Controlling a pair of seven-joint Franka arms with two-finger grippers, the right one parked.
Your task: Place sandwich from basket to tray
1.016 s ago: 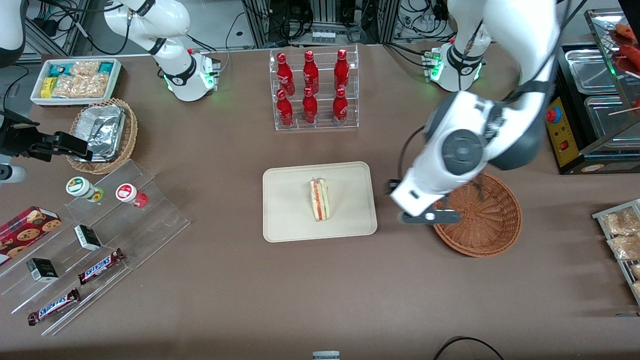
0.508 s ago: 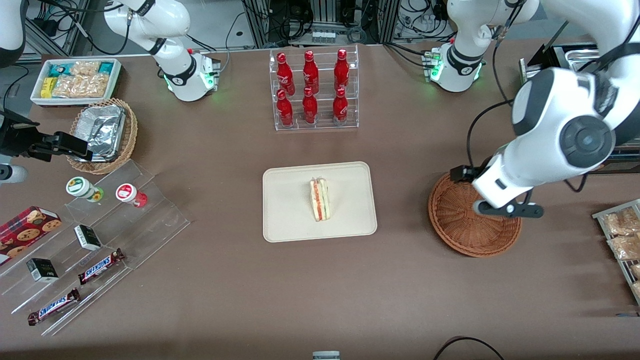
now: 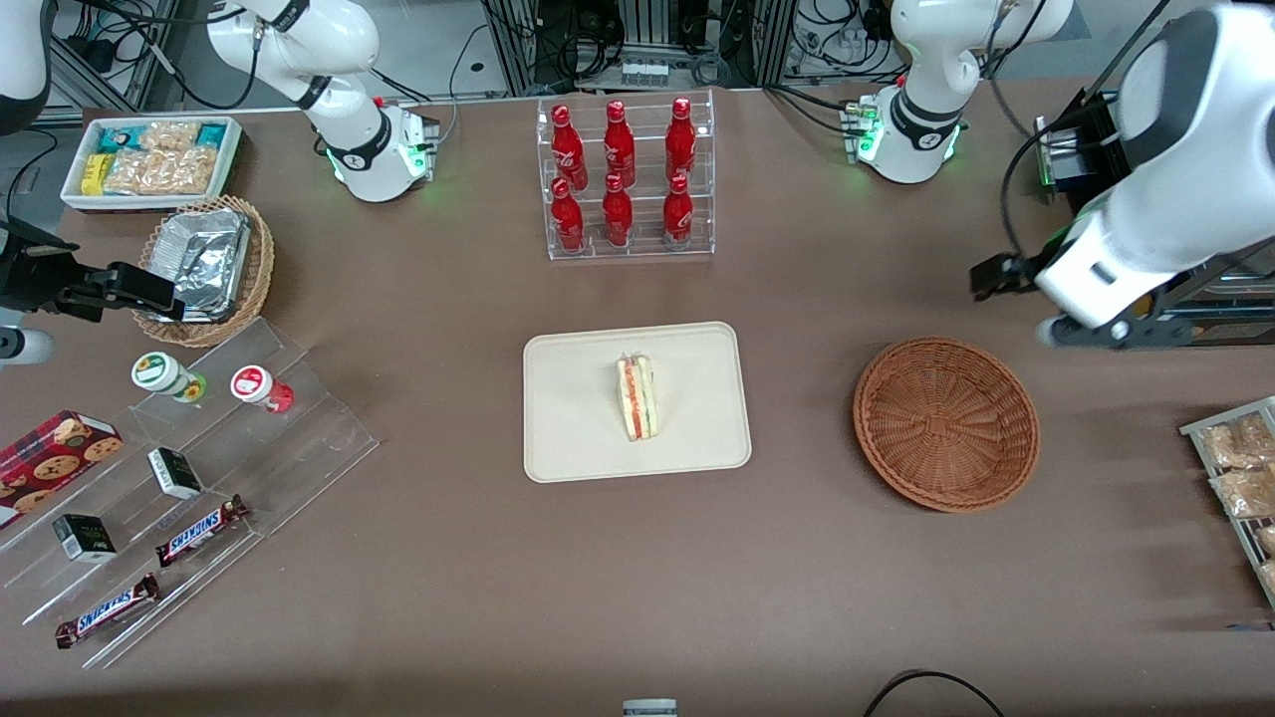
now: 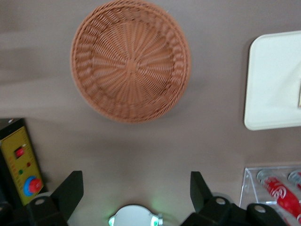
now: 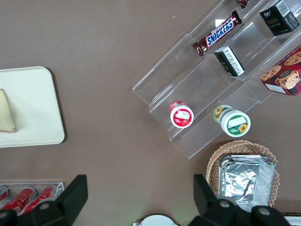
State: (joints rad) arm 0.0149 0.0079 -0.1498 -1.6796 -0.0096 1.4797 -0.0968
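The sandwich (image 3: 637,398) lies on the cream tray (image 3: 568,428) in mid-table, its striped cut edge up; it also shows in the right wrist view (image 5: 5,113) on the tray (image 5: 33,103). The reddish-brown basket (image 3: 946,423) stands empty beside the tray, toward the working arm's end. My gripper (image 3: 1116,332) hangs high above the table, farther from the front camera than the basket, clear of it. It is open and empty. The left wrist view looks down between the spread fingers (image 4: 70,193) of the gripper (image 4: 135,188) at the empty basket (image 4: 130,61) and a corner of the tray (image 4: 273,89).
A clear rack of red bottles (image 3: 623,179) stands farther from the camera than the tray. A black control box (image 3: 1126,269) and metal pans sit by my gripper. Snack packets (image 3: 1240,458) lie at the working arm's end. Acrylic steps (image 3: 199,468) with snacks and a foil basket (image 3: 204,264) lie toward the parked arm's end.
My gripper has risen and swung away from the tray side of the basket, across it, toward the working arm's end. The sandwich, tray and basket have not moved.
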